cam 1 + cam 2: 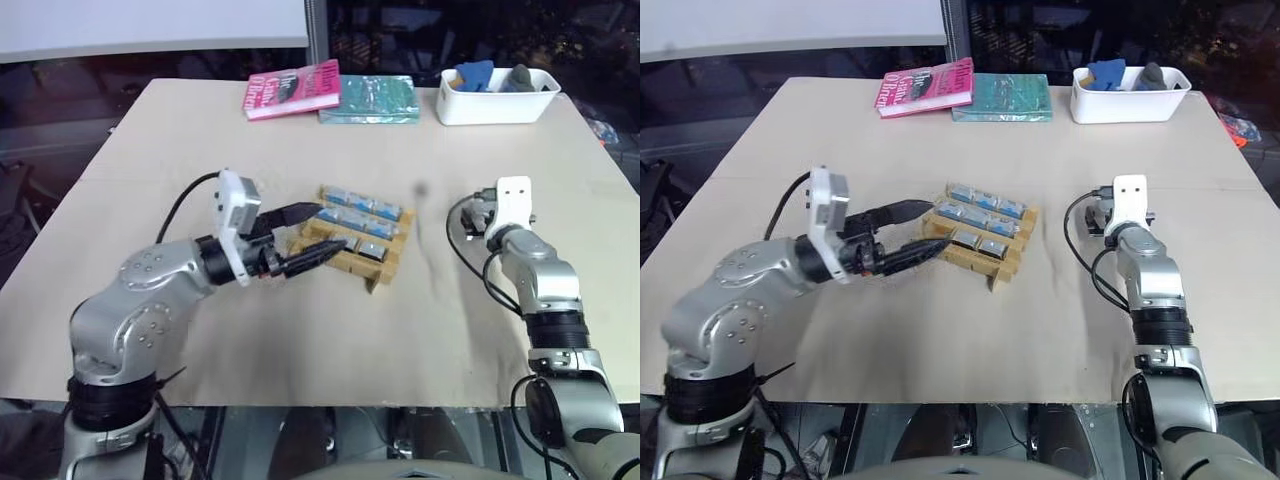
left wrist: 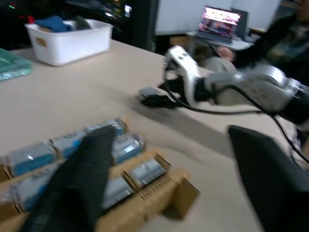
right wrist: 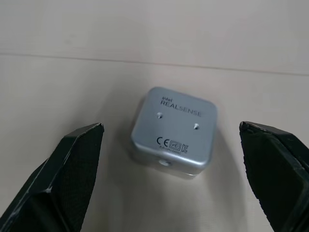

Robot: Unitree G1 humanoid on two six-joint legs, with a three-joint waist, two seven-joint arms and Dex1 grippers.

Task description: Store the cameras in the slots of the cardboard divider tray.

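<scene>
- Left eye view first, biggest thing: the pale beige wooden table point(image 1: 330, 330) takes up most of the scene, with a pink paperback book point(image 1: 292, 89), a teal flat packet point(image 1: 369, 99) and a white rectangular plastic tub point(image 1: 497, 96) lined up along the far edge.
- Mid-table sits the small tan cardboard divider tray point(image 1: 352, 243), with several silver-grey boxy cameras point(image 1: 362, 210) already slotted in rows.
- Left gripper point(image 1: 312, 232) is at the tray's near-left corner, black fingers spread wide, nothing between them.
- Right gripper point(image 3: 174, 164) is well off to the tray's right, also released and wide open, straddling one loose silver-grey rounded-square camera point(image 3: 174, 131) lying flat on the table, label side up. Not touching it yet.
- What could go wrong, my guess: that loose camera is turned a bit skew to the fingers, so closing now could catch its corners and spin or squirt it out.
- Also the left fingers hang right over the tray's edge; any sideways swing could nudge the light cardboard and tip the stored cameras.
</scene>
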